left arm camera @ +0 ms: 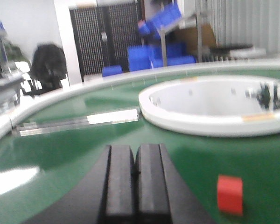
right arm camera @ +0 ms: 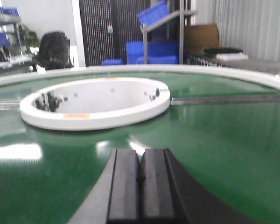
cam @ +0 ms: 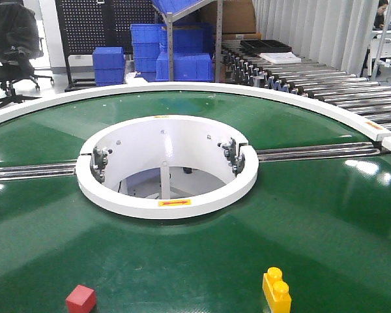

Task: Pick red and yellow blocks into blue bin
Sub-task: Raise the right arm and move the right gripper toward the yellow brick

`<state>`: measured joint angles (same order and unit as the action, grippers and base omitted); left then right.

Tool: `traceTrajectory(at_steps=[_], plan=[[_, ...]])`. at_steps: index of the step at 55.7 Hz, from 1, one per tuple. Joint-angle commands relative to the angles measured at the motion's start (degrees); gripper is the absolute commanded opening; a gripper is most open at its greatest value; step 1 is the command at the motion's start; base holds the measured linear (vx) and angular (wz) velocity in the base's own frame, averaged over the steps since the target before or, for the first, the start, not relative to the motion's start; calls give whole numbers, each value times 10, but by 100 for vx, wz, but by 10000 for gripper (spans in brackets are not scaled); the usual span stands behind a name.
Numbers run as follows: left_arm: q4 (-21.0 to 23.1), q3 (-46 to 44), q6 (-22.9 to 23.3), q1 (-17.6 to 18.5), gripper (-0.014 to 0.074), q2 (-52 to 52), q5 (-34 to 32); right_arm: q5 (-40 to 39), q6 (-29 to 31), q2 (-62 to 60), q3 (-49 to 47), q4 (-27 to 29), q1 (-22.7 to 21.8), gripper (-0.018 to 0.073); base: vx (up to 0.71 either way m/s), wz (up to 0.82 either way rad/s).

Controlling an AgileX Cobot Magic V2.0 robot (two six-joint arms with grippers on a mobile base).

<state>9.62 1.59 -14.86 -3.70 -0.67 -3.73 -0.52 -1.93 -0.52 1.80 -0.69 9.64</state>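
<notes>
The left fingers (left arm camera: 130, 179) were pressed together with no gap and nothing between them, and the right fingers (right arm camera: 135, 186) were closed the same way, also empty. The red cube (left arm camera: 230, 194) sat on the green desk (cam: 202, 254) ahead of the left fingers and off to their right, clearly apart from them. The yellow brick (cam: 276, 290) stood studs-up on the desk, but the right wrist view did not show it, so its place relative to the right fingers could not be told. Blue bins appeared in the background of every view.

The job looked to be at its first step, reaching for a block. Next, the left fingers would likely need to open, shift right and forward, and straddle the cube.
</notes>
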Motion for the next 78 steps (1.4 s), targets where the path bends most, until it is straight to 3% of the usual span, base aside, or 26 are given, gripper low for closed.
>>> traceTrajectory(at_steps=[1,6,9,13,21,34,46,56,62,68,78], plan=[[7,-18,10,1,2,-4,-131,-105,3,-6,2,-3,-4,-10,0,0],[19,-23,81,1,2,-4,-215,-125,3,-6,-20,-2,-4,-10,0,0],[18,-43,145,1,2,-4,-215,-109,3,-6,-48,-2,-4,-10,0,0],[4,-87,187,1,2,0,-169,-75,7,1,-100,-6,-4,-10,0,0],[-59,-218,182,1,2,69,-46,-24,8,76,-221,-35,-4,-10,0,0],[-74,-415,183,2,2,329,-30,-33,7,315,-407,-62,-4,-10,0,0],[-74,-450,182,14,2,447,-42,-79,3,478,-454,-62,-4,-10,0,0],[-75,-450,182,14,24,465,-38,-110,-21,531,-454,-61,-4,6,0,0],[-76,-450,182,14,90,464,-32,-115,-27,531,-454,-62,-4,61,0,0],[-76,-450,182,14,218,464,-24,-117,-27,531,-454,-62,-4,169,0,0],[-77,-450,179,53,472,464,1,-117,-27,531,-454,-62,-4,468,0,0]])
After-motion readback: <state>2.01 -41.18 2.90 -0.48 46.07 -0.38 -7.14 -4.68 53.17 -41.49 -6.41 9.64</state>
